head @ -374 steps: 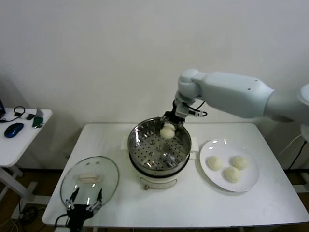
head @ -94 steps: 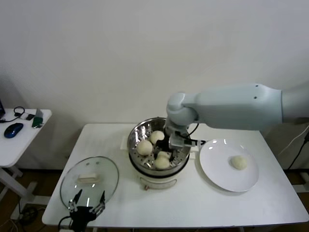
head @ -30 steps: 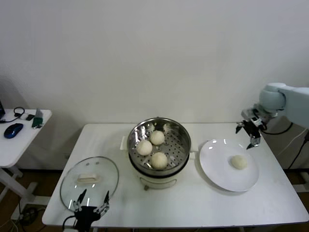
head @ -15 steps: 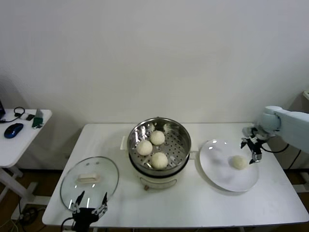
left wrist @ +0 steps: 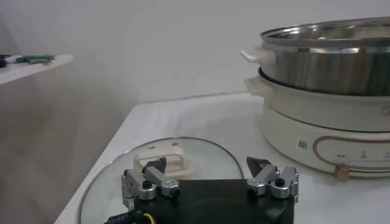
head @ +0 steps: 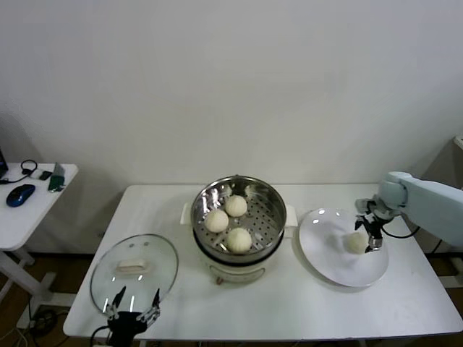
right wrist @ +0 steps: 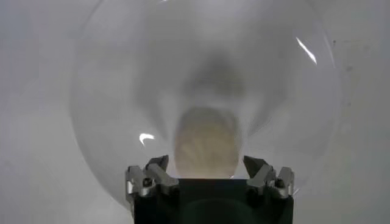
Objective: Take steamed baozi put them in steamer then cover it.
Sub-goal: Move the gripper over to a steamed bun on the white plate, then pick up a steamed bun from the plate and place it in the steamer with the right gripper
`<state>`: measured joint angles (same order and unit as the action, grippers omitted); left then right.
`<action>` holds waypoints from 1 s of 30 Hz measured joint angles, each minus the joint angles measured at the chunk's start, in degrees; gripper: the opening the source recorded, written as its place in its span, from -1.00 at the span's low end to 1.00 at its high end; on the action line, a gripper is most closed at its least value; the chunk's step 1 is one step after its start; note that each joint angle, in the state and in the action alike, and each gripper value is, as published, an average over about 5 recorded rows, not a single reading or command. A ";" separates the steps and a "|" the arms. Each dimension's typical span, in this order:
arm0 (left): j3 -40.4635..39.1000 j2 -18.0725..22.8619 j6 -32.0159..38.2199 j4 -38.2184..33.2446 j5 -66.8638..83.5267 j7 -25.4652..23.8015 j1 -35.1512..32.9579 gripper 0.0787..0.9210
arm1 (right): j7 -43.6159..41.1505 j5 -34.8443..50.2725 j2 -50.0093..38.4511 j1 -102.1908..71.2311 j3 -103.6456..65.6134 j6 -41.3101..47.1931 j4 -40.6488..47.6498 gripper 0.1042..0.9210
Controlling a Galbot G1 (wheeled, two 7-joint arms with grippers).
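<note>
Three off-white baozi (head: 227,220) lie on the perforated tray of the steel steamer (head: 269,200) at the table's middle. A fourth baozi (head: 355,243) lies on the white plate (head: 329,264) at the right. My right gripper (head: 369,233) is open and low over that baozi, its fingers on either side of it without gripping. In the right wrist view the baozi (right wrist: 206,141) sits between the spread fingers of the gripper (right wrist: 208,172). My left gripper (head: 132,302) is open and idle at the table's front left, over the edge of the glass lid (head: 134,270).
The glass lid (left wrist: 177,164) with its white handle lies flat at the front left. The steamer's white base (left wrist: 317,115) stands beside it. A side table (head: 29,195) with a mouse and small items stands at the far left.
My right gripper has come down from over the steamer to the last baozi and now straddles it. The left arm has not moved.
</note>
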<state>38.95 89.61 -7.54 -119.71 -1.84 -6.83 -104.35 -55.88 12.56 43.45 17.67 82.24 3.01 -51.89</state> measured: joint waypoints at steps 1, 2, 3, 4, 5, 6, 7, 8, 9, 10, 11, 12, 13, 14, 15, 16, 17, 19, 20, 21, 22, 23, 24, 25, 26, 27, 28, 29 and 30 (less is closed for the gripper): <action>-0.02 -0.02 -0.01 0.00 0.00 0.00 0.00 0.77 | 0.04 -0.03 0.08 -0.19 -0.24 -0.03 0.20 0.48; -0.05 -0.03 -0.01 0.00 0.00 0.00 0.01 0.77 | 0.07 -0.05 0.13 -0.33 -0.44 -0.06 0.33 0.44; -0.08 -0.04 -0.02 0.00 0.00 0.00 0.01 0.77 | 0.07 -0.05 0.14 -0.44 -0.60 -0.08 0.43 0.41; -0.11 -0.04 -0.03 0.00 0.00 0.00 0.01 0.77 | 0.07 -0.05 0.13 -0.53 -0.71 -0.10 0.48 0.37; -0.13 -0.04 -0.03 -0.01 -0.01 0.00 0.01 0.77 | 0.07 -0.02 0.08 -0.57 -0.78 -0.10 0.49 0.34; -0.14 -0.04 -0.04 -0.04 -0.01 0.00 0.01 0.77 | 0.06 0.04 0.01 -0.58 -0.82 -0.07 0.46 0.32; -0.14 -0.05 -0.05 -0.07 -0.01 0.00 0.00 0.77 | 0.03 0.15 -0.09 -0.49 -0.80 -0.03 0.36 0.30; -0.15 -0.06 -0.06 -0.12 -0.01 0.00 -0.01 0.77 | -0.02 0.35 -0.24 -0.25 -0.68 0.04 0.14 0.29; -0.16 -0.08 -0.08 -0.18 -0.01 0.00 -0.02 0.77 | -0.11 0.65 -0.42 0.18 -0.44 0.14 -0.21 0.29; -0.17 -0.11 -0.11 -0.25 -0.01 0.00 -0.02 0.77 | -0.22 1.05 -0.63 0.83 -0.04 0.24 -0.70 0.28; -0.20 -0.16 -0.15 -0.31 -0.01 -0.01 -0.01 0.77 | -0.37 1.62 -0.84 1.79 0.62 0.35 -1.37 0.28; -0.23 -0.22 -0.21 -0.39 -0.01 -0.03 0.01 0.77 | -0.55 2.34 -1.03 3.03 1.50 0.47 -2.21 0.28; -0.27 -0.28 -0.27 -0.48 -0.02 -0.05 0.04 0.77 | -0.74 3.19 -1.16 4.52 2.59 0.59 -3.16 0.28; -0.30 -0.34 -0.35 -0.59 -0.02 -0.08 0.05 0.77 | -0.96 4.21 -1.22 6.35 3.93 0.73 -4.26 0.28; -0.33 -0.41 -0.41 -0.70 -0.01 -0.11 0.06 0.77 | -1.18 5.37 -1.21 8.45 5.42 0.88 -5.46 0.28; -0.36 -0.49 -0.48 -0.82 0.00 -0.15 0.04 0.77 | -1.39 6.61 -1.13 10.74 6.99 1.05 -6.72 0.28; -0.38 -0.57 -0.53 -0.94 0.02 -0.18 0.01 0.77 | -1.59 7.97 -0.98 13.30 8.65 1.25 -8.04 0.28; -0.40 -0.77 -0.63 -1.18 0.08 -0.23 -0.05 0.77 | -1.93 10.85 -0.49 18.71 11.89 1.72 -10.77 0.28; -0.41 -0.88 -0.68 -1.31 0.12 -0.25 -0.07 0.77 | -2.07 12.39 -0.13 21.52 13.40 2.01 -12.18 0.28; -0.42 -0.97 -0.74 -1.42 0.17 -0.28 -0.08 0.77 | -2.17 13.97 0.28 24.31 14.78 2.33 -13.59 0.28; -0.43 -1.04 -0.81 -1.53 0.22 -0.30 -0.06 0.77 | -2.25 15.52 0.72 26.94 15.99 2.66 -14.97 0.28; -0.43 -1.09 -0.87 -1.62 0.28 -0.32 -0.02 0.77 | -2.30 17.10 1.21 29.49 17.06 3.04 -16.36 0.28; -0.43 -1.12 -0.94 -1.68 0.34 -0.33 0.02 0.77 | -2.33 18.67 1.72 31.86 17.95 3.45 -17.76 0.28; -0.45 -1.13 -0.99 -1.72 0.39 -0.35 0.06 0.77 | -2.34 20.17 2.23 33.95 18.65 3.88 -19.12 0.28; -0.48 -1.13 -1.03 -1.74 0.43 -0.36 0.10 0.77 | -2.30 21.69 2.78 35.85 19.20 4.37 -20.52 0.28; -0.52 -1.14 -1.05 -1.75 0.48 -0.36 0.12 0.77 | -2.21 23.17 3.36 37.53 19.58 4.93 -21.91 0.28; -0.55 -1.15 -1.06 -1.76 0.54 -0.36 0.13 0.77 | -2.06 24.57 3.95 38.95 19.79 5.49 -23.27 0.28; -0.58 -1.16 -1.05 -1.76 0.61 -0.37 0.13 0.77 | -1.82 25.91 4.58 40.19 19.87 6.12 -24.62 0.28; -0.58 -1.18 -1.04 -1.77 0.67 -0.36 0.12 0.77 | -1.51 27.13 5.25 41.22 19.83 6.76 -25.91 0.28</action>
<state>38.37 88.44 -8.57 -121.48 -1.17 -7.20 -104.23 -57.39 39.69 48.70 58.89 102.07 9.77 -77.80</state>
